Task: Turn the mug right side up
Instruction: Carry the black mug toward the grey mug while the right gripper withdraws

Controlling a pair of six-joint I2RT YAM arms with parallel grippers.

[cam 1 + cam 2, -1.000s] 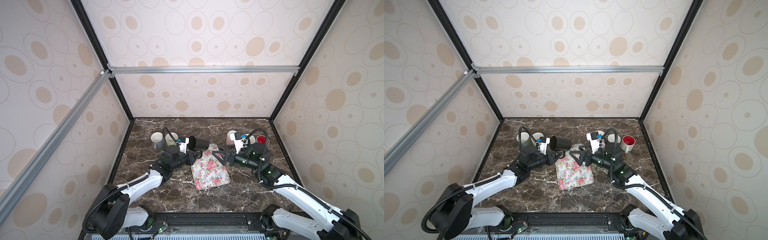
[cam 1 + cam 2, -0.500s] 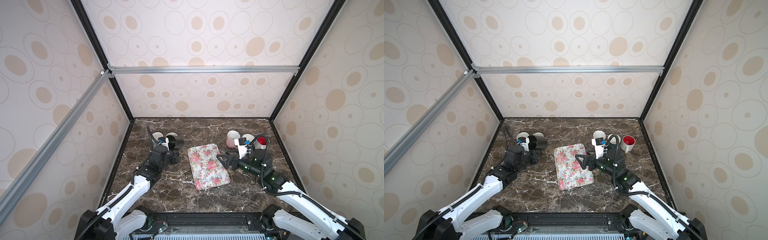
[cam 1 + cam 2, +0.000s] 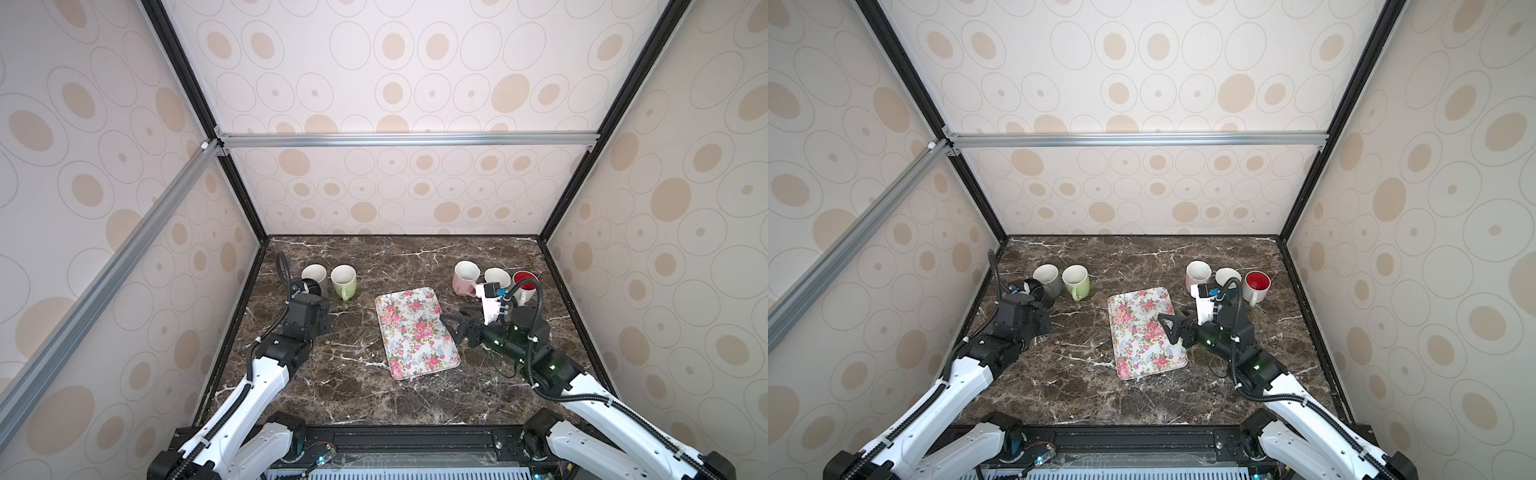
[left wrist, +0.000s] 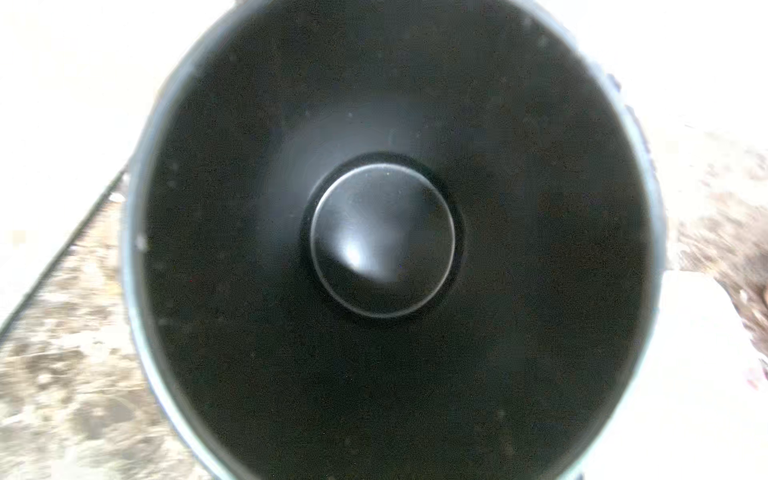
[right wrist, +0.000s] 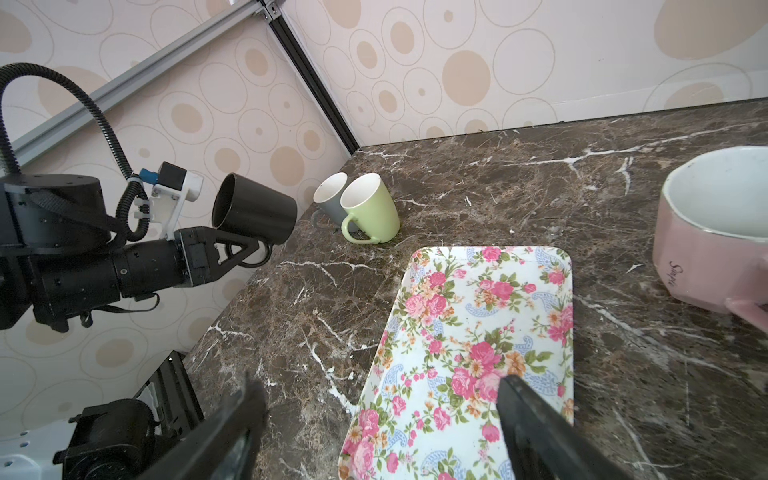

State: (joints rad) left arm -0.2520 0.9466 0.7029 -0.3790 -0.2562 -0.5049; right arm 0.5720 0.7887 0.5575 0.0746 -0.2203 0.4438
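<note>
1. Hanging above the marble table's (image 3: 353, 395) left edge, the black mug (image 5: 253, 208) lies on its side in the air, its base towards the back and its mouth facing the left wrist camera, which sees only its dark inside (image 4: 382, 241).
2. The left gripper (image 5: 253, 249) has its jaws pinched nearly together on the mug's handle. How deep that hold is seems hard to judge, since the mug's body hides part of it.
3. Risk: a handle pinch is narrow, so the mug could swing or slip as the wrist rolls it upright.
4. Just beside it stand the grey mug (image 3: 314, 275) and the green mug (image 3: 344, 281), both upright. Lowering the black mug without clearance could knock either over.
5. Letting go before the base sits flat could tip it, perhaps against the side wall.
6. The floral tray (image 3: 415, 332) lies bare mid-table.
7. The right gripper (image 5: 378, 386) hovers over the tray's near right part, jaws spread wide and holding nothing.
8. Behind it stand the pink mug (image 3: 465, 277), the white mug (image 3: 496, 277) and the red-lined mug (image 3: 524, 284), upright and near that arm's wrist.
</note>
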